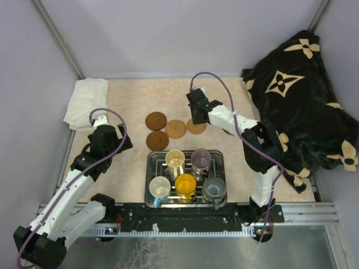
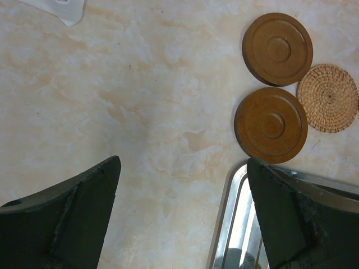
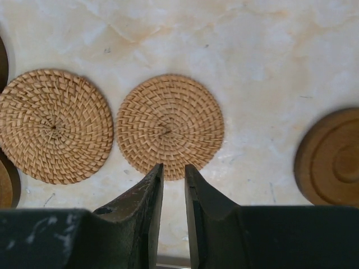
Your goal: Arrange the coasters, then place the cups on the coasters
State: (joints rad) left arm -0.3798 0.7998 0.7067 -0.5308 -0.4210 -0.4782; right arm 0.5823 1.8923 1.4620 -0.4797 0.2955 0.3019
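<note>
Poised at the mid-frame woven coaster's lower edge with right pincer slightly apart (gripping nothing). Nearer than left pincer, spread wide.

1. Top camera: high above the near edge, looking down on the whole beige marbled table.
2. Left wrist camera: close, facing down on mostly bare table beside two dark brown wooden discs.
3. Right wrist camera: closer still; its left round woven tan coaster probably appears in the left wrist view too.

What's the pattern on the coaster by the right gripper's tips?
Woven tan coaster, clearest in the right wrist view.
</note>
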